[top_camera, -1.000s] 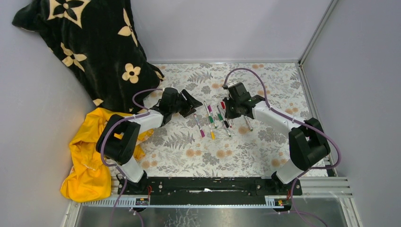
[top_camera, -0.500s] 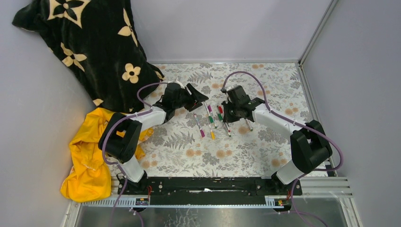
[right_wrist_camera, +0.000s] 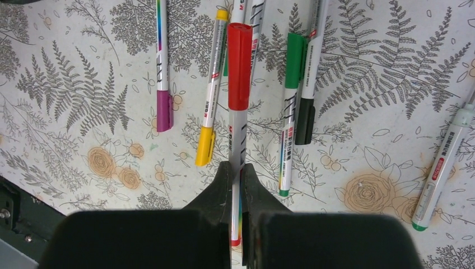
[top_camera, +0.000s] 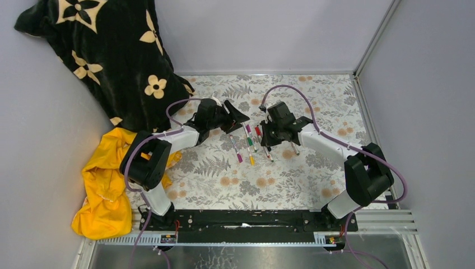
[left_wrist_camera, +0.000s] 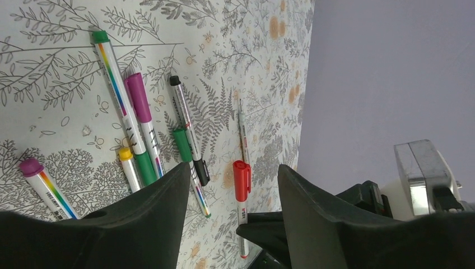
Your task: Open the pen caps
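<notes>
So the right pincer (right_wrist_camera: pixel 235 171) is clamping on the pale barrel of the red-capped pen (right_wrist_camera: pixel 237 140), its fingers pressing together on it partway along. The red cap (right_wrist_camera: pixel 240 64) is sitting on the pen's far end, pointing to 12 o'clock in the right wrist view, so it's not off yet.

The other pens (right_wrist_camera: pixel 287 145) are lying on the flowery table (right_wrist_camera: pixel 67 101) behind the held one. The magenta cap (right_wrist_camera: pixel 163 111) is out at 9 o'clock of it and the yellow cap (right_wrist_camera: pixel 205 144) is just beside it. The green cap (right_wrist_camera: pixel 293 59) and black cap (right_wrist_camera: pixel 305 120) are lying side by side at 3 o'clock. A pen with a green tip (right_wrist_camera: pixel 442 174) is lying apart from the bunch, further out at 3 o'clock. Every cap I can see is sitting on its pen.

The left pincer (left_wrist_camera: pixel 232 168) is hanging with its fingers (left_wrist_camera: pixel 151 218) spread apart, gripping nothing. In its own camera the red cap is showing in the gap. From the top view it's hovering near the cap, at about 10 o'clock of it, not touching.

A black flowered blanket (top_camera: pixel 112 50) is lying at 10 o'clock of the table, and a yellow cloth (top_camera: pixel 103 190) at 8 o'clock.
</notes>
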Available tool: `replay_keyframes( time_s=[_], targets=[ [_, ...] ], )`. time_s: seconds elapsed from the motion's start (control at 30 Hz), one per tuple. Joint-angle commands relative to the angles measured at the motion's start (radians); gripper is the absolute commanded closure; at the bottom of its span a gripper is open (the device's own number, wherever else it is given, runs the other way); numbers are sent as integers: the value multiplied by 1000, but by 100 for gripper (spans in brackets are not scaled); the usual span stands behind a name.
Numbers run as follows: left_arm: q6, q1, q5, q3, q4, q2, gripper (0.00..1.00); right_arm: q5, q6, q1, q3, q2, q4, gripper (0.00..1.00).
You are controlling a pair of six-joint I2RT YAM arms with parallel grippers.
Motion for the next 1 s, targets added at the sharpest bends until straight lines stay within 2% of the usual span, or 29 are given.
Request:
replay_keyframes(
  time_s=[0.0,0.97],
  targets=[
    [8,-13,41,34,63,20,35,-42,19,17,48,-22,34,100],
    [-10,-40,70,61,102,86,37,-59,35,62,116,28,41,100]
  ],
)
